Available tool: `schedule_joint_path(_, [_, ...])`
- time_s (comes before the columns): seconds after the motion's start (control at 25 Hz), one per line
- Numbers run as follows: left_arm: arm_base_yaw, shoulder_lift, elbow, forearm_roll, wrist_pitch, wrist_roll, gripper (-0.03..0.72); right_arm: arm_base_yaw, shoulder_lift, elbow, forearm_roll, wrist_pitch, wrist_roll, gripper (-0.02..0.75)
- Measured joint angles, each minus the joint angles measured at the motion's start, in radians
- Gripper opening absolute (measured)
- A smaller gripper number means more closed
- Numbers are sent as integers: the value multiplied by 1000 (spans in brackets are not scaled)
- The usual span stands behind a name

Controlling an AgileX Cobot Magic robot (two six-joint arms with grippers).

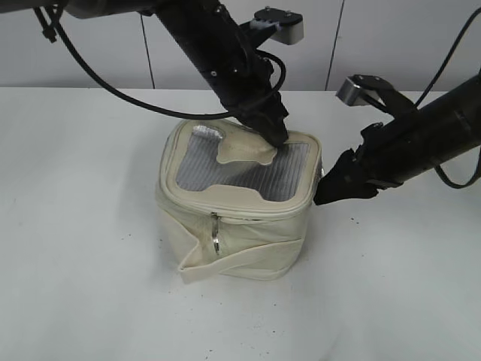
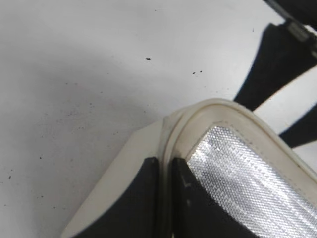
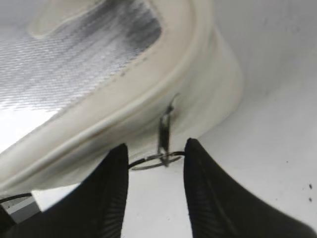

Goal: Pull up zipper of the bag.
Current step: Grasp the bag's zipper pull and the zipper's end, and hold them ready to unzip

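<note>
Your right claw (image 3: 154, 161) is closed, the zipper (image 3: 166, 134) pull's ring held crosswise between its fingers; left claw (image 2: 165, 171) grips the bag (image 1: 248, 226) rim.

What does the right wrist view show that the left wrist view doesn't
Only the right wrist view shows a silver zipper pull with its ring pinched between the right gripper fingers. Only the left wrist view shows the left gripper closed on the bag's rim at a corner, with the other arm behind. Both show the cream bag and its grey mesh top on the white table.
</note>
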Motion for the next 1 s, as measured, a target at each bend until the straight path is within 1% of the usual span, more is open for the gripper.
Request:
schedule_joint_path(0.12, [-1, 0, 0, 6, -8, -46, 45, 1, -52, -2, -72, 53, 103, 251])
schedule_joint_path(0.28, [-1, 0, 0, 7, -11, -77, 45, 8, -123, 0, -159, 98, 211, 249])
schedule_joint_path(0.36, [-1, 0, 0, 12, -21, -107, 45, 22, -156, 20, -215, 118, 262, 98])
schedule_joint_path(0.4, [-1, 0, 0, 14, -26, -125, 45, 34, -167, 31, -233, 125, 279, 55])
schedule_joint_path(0.44, [-1, 0, 0, 16, -33, -144, 44, 47, -178, 44, -250, 129, 297, 22])
schedule_joint_path(0.52, [-1, 0, 0, 17, -41, -162, 43, 89, -198, 67, -274, 130, 327, -6])
schedule_joint_path(0.68, [-1, 0, 0, 22, -49, -177, 43, 185, -219, 80, -281, 111, 364, -16])
schedule_joint_path(0.76, [-1, 0, 0, 22, -49, -179, 43, 211, -221, 80, -292, 71, 395, -16])
schedule_joint_path(0.8, [-1, 0, 0, 24, -49, -180, 42, 214, -221, 80, -310, 43, 415, -16])
schedule_joint_path(0.88, [-1, 0, 0, 32, -45, -180, 42, 207, -223, 81, -390, -21, 486, -14])
schedule_joint_path(0.92, [-1, 0, 0, 36, -45, -180, 42, 197, -226, 81, -442, -40, 528, -6])
schedule_joint_path(1.0, [-1, 0, 0, 41, -42, -180, 42, 163, -237, 81, -502, -59, 576, 24])
